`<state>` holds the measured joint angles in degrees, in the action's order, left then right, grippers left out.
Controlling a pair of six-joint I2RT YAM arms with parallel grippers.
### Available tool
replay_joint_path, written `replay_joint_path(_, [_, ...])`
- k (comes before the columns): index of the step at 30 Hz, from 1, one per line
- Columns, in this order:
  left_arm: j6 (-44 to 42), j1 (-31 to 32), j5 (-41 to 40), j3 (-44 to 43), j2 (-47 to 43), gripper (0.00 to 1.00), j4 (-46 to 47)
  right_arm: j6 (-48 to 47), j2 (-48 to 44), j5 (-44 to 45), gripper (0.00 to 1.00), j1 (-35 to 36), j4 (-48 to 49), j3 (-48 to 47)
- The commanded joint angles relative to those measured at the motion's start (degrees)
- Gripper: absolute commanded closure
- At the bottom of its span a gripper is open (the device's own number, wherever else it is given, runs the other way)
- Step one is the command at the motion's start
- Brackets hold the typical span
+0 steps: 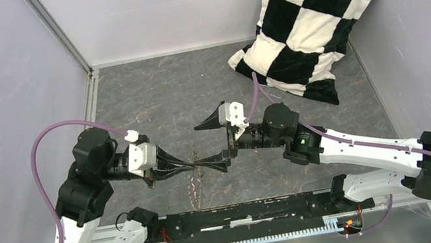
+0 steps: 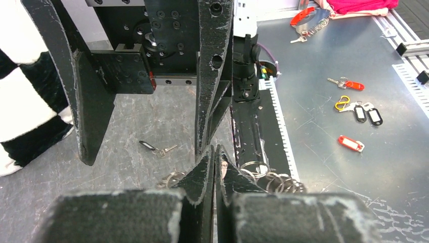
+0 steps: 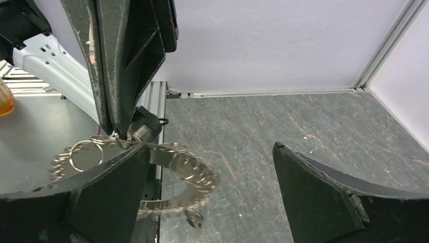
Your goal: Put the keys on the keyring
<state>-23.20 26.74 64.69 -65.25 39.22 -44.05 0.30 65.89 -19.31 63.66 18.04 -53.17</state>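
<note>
My left gripper (image 2: 215, 154) sits closest, its two fingers pressed flat together, and they pinch a loop of the keyring (image 3: 184, 174). It hangs just under the tips as a drooping, toothed wreath of small silvery keys and wire loops, and its lower part is blurred in the right wrist view. From above, the ring dangles below my left tips, toward my bases, over the grey table (image 1: 162, 97); I cannot tell whether its bottom touches the surface. My right gripper (image 3: 210, 148) faces the left one head-on with its fingers spread wide. One finger lies just beside my left tips and against the ring's upper loops, while the other stands well off to the far side. A loose key (image 2: 154, 149), with a black head and a short silver blade, lies flat on the table ahead of my left tips and slightly to their left, apart from the ring. Far beyond my right hand a black-and-white checked pillow (image 1: 313, 12) leans in the corner. Toward my bases from my left hand, past the table's edge, a metal surface (image 2: 313, 61) carries several tagged keys (image 2: 350, 143) in red and black.
</note>
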Motion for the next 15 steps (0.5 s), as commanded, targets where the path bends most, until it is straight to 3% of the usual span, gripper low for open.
replay_joint_path(1, [-1.92,0.16,2.65,-1.57,-0.17,0.98,0.2,2.82,0.75,1.87,0.02,0.32,4.34,-3.08])
replay_joint_path(9, [-3.87,0.15,2.83,-2.16,-0.19,0.98,-1.61,4.76,1.16,7.73,0.02,0.36,1.75,-4.34])
replay_joint_path(15, [-4.04,0.2,2.14,-2.32,-0.7,0.98,-1.71,0.69,-5.66,10.29,0.02,0.22,-0.52,-1.45])
